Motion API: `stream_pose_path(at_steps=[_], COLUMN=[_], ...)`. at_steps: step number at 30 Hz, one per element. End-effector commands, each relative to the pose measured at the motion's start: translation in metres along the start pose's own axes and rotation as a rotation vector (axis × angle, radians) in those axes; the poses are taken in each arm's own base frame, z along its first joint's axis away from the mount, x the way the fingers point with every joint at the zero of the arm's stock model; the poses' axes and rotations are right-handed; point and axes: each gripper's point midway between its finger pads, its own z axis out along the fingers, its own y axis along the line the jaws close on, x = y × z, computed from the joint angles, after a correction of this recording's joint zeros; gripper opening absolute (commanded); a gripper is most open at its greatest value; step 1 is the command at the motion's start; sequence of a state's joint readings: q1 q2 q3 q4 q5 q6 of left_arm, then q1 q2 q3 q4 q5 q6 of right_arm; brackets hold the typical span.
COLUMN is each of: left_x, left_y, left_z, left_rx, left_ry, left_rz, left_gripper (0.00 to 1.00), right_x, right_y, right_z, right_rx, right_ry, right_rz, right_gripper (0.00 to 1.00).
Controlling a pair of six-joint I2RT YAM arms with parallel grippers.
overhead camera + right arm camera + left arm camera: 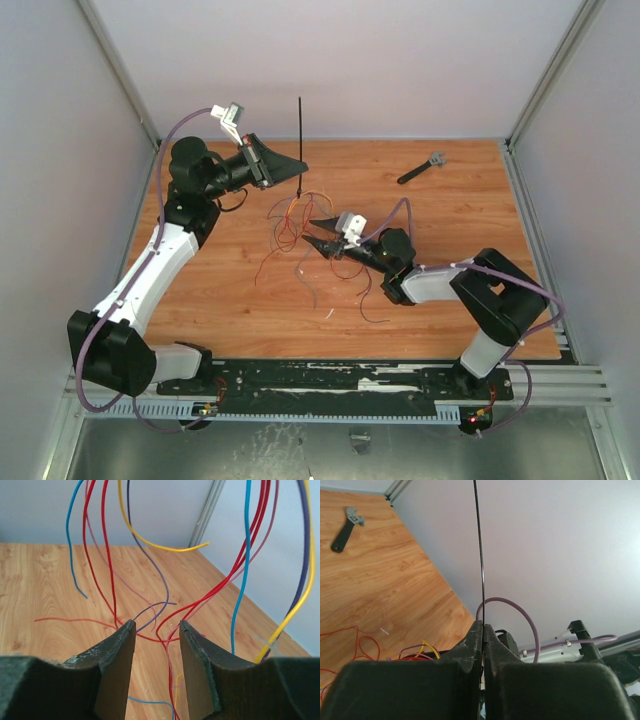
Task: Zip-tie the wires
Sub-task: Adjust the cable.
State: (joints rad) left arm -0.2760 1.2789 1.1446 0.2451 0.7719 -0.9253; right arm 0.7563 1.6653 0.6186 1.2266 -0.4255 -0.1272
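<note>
Orange wood-grain surface (460, 210), boxed in by plain white walls (350, 60), with metal posts (120, 75) at the far corners. Small wrench (421, 168) lies far right, well apart from everything else. Wires (290, 215) sprawl loose mid-surface, mostly red. Left tool (300, 170) clamped tight on the zip tie (300, 135), which stands upright above the tangle. Right tool (312, 232) at the tangle's right edge, jaws apart, red strands crossing the gap.
</note>
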Motion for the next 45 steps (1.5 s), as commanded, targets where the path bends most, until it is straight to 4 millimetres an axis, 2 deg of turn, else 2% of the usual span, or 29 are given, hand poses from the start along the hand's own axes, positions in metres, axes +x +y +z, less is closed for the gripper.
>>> stream_pose_path(at_steps=[1,10,12,16,24,29,32,38,39,41,45], left_x=[-0.006,-0.004,-0.004,-0.003,-0.002,-0.003,-0.004,-0.010,-0.008,-0.005,-0.001], left_y=[-0.016,-0.015,-0.015,-0.013,-0.009,-0.010,-0.009,-0.011,-0.009,-0.006,0.003], left_z=[-0.006,-0.007,-0.007,-0.007,-0.005,-0.005,-0.005,-0.008,-0.009,-0.009,-0.008], left_rx=[0.037,0.036,0.036,0.033,0.027,0.027,0.017,0.010,0.013,0.010,0.006], left_ry=[-0.015,-0.015,-0.015,-0.013,-0.008,-0.010,-0.006,-0.018,-0.017,-0.016,-0.019], left_rz=[0.029,0.024,0.024,0.020,0.014,0.017,0.028,0.042,0.037,0.035,0.018], left_gripper=[0.00,0.00,0.00,0.00,0.00,0.00,0.00,0.00,0.00,0.00,0.00], right_x=[-0.013,-0.007,-0.007,-0.009,-0.014,-0.012,-0.009,-0.009,-0.010,-0.018,-0.021], right_y=[-0.014,-0.012,-0.013,-0.012,-0.012,-0.015,-0.016,-0.016,-0.013,-0.011,-0.001], right_z=[0.009,0.015,0.015,0.018,0.017,0.017,0.011,-0.015,-0.021,-0.024,-0.023], right_rx=[0.038,0.025,0.026,0.014,0.015,0.034,0.052,0.104,0.099,0.090,0.035], right_ry=[-0.060,-0.061,-0.065,-0.072,-0.081,-0.066,-0.046,0.021,0.080,0.090,0.146], right_rz=[-0.014,0.008,0.011,0.018,0.016,0.027,0.033,0.059,0.107,0.130,0.185], right_gripper=[0.42,0.41,0.39,0.30,0.29,0.08,0.00,0.00,0.00,0.00,0.00])
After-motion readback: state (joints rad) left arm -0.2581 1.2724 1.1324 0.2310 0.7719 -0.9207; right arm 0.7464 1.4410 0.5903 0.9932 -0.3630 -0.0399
